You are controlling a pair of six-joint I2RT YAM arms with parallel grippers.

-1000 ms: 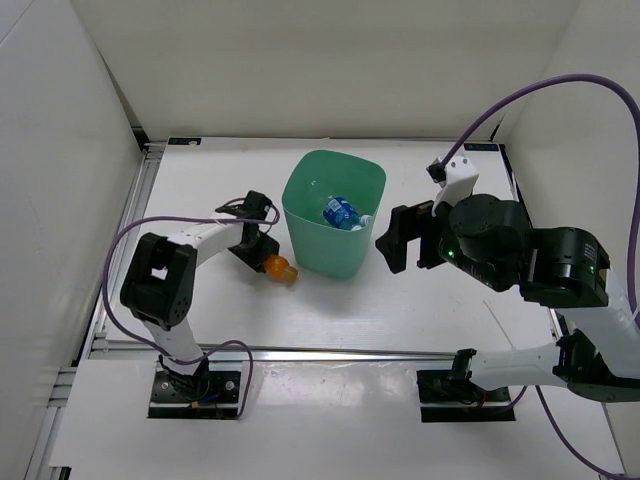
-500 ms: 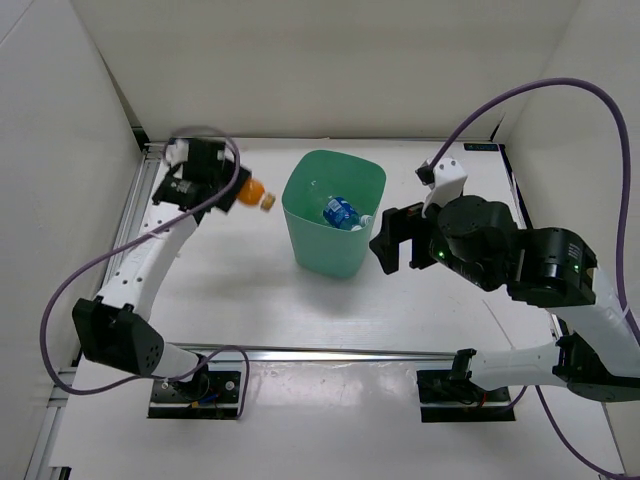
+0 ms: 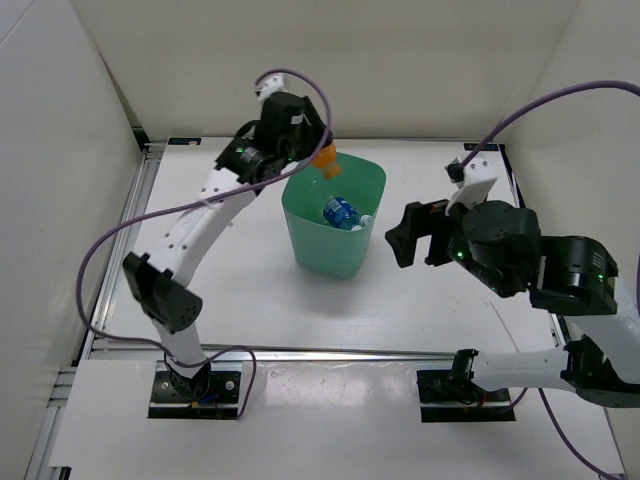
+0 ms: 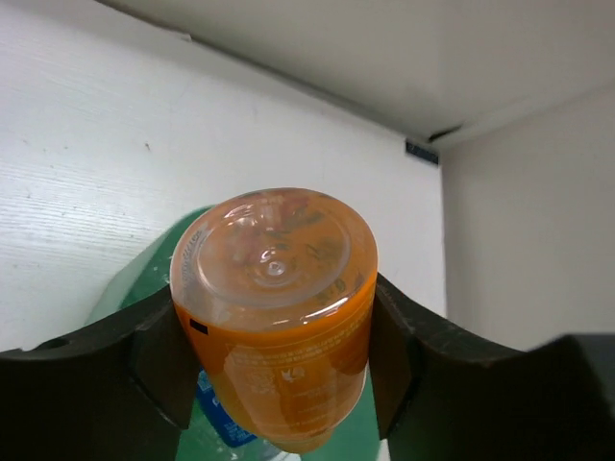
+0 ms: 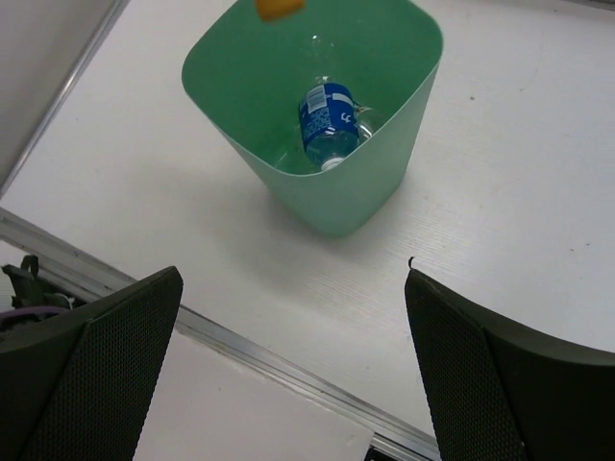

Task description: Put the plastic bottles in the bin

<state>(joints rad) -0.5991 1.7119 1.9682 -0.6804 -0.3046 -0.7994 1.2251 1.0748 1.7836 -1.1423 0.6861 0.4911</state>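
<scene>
My left gripper (image 3: 316, 150) is letting go of the short orange bottle (image 3: 325, 160) above the far-left rim of the mint-green bin (image 3: 352, 254). In the left wrist view the orange bottle (image 4: 277, 307) fills the gap between both fingers, with the bin (image 4: 135, 288) below. A clear bottle with a blue label (image 3: 340, 212) lies inside the bin, beside another clear bottle (image 3: 362, 222). It also shows in the right wrist view (image 5: 325, 120), with the orange bottle (image 5: 279, 8) at the top edge. My right gripper (image 3: 405, 238) is open and empty, right of the bin (image 5: 380, 182).
White walls enclose the table on the left, back and right. A metal rail (image 3: 330, 352) runs along the near edge. Purple cables (image 3: 110, 250) loop from both arms.
My left arm has lifted the orange bottle from the table left of the bin, swung it up and rightward, and now is letting it go over the bin's rim. The right gripper shifted slightly right.
</scene>
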